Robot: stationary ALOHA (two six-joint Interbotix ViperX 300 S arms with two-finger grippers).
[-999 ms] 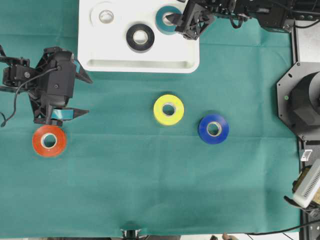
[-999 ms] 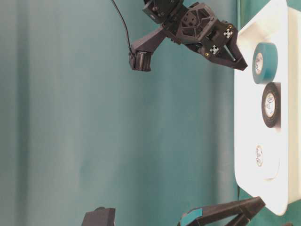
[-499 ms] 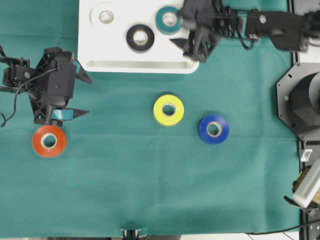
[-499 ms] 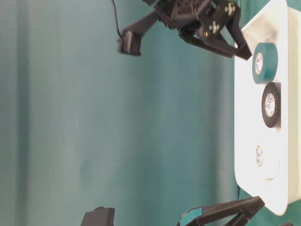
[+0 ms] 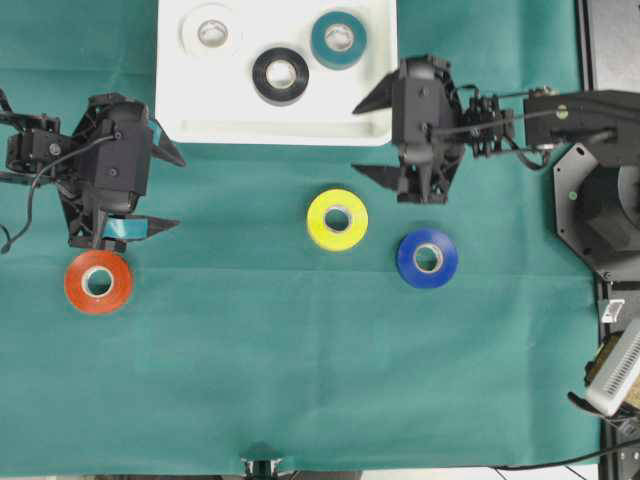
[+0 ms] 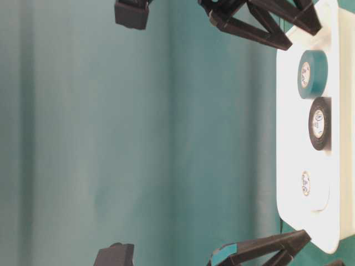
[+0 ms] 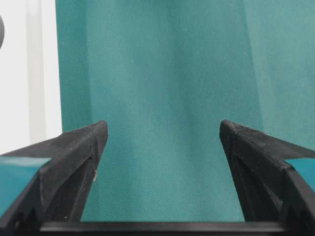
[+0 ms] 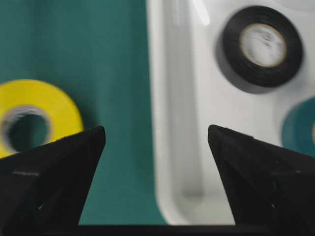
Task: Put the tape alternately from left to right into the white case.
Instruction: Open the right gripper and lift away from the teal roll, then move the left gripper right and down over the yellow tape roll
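The right gripper (image 5: 368, 138) hangs with its black, wedge-shaped fingers spread wide and nothing between them, just beside the lower right corner of the white case (image 5: 280, 130). Its wrist view looks over that rounded corner, with the raised rim between its tips. The left gripper (image 5: 166, 190) stands equally apart and empty over bare cloth near the case's left edge; its fingers carry teal pads.

Six doughnut-shaped rolls of tape show, each with a grey core. Three lie flat inside the smooth, shallow plastic case: white roll (image 5: 211, 31), black roll (image 5: 280, 75) and teal roll (image 5: 338, 39), none touching. Three lie on the worktop's green woven cloth (image 5: 300, 350): yellow roll (image 5: 337, 219) near blue roll (image 5: 427, 258), and orange-red roll (image 5: 98, 282) just below the left gripper.
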